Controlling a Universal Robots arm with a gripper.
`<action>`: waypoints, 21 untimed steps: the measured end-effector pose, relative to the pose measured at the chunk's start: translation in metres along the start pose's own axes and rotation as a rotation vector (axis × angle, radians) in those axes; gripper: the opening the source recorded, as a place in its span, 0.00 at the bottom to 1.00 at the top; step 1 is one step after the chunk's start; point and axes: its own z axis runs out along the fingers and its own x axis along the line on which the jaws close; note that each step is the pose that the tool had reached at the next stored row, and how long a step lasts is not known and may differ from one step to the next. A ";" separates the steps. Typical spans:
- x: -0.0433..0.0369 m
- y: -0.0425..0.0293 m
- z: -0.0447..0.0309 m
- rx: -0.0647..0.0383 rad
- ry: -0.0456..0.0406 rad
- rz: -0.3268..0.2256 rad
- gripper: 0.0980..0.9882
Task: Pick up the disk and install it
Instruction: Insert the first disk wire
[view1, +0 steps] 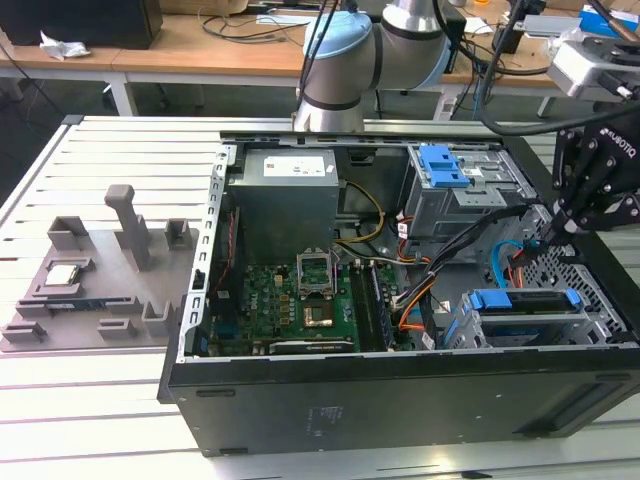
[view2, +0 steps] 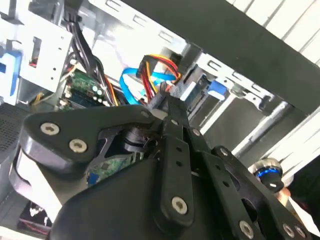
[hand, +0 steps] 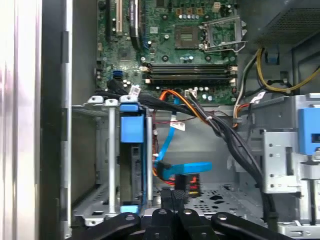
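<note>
Gripper (view1: 548, 236) hanging over the case's corner at the exterior view's right, black fingers drawn together to a narrow tip with nothing between them. That tip sits just above the bundle of orange, red and blue cables (view1: 510, 262) beside the drive cage. In the first wrist view the closed fingertips (hand: 175, 196) point down at a blue flat cable and connector (hand: 186, 168).

Now the disk (view1: 524, 301): it sits seated in the lower bay of the open computer case (view1: 400, 390), near the front corner at the exterior view's right. From outside you see its blue plastic frame along the top edge, with a dark strip under it. In the first wrist view the disk (hand: 131, 160) stands on edge inside the silver metal cage (hand: 107, 160), blue frame running down its side and a blue tab at each end.

Further along, the motherboard (view1: 300, 300) lies flat with its processor socket open.
</note>
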 end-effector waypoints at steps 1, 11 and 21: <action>0.0000 0.0000 -0.0001 0.000 0.0002 0.000 0.01; -0.0032 0.0005 0.0034 0.000 0.0215 0.001 0.30; -0.0130 0.0032 0.0182 0.001 0.0389 0.002 0.30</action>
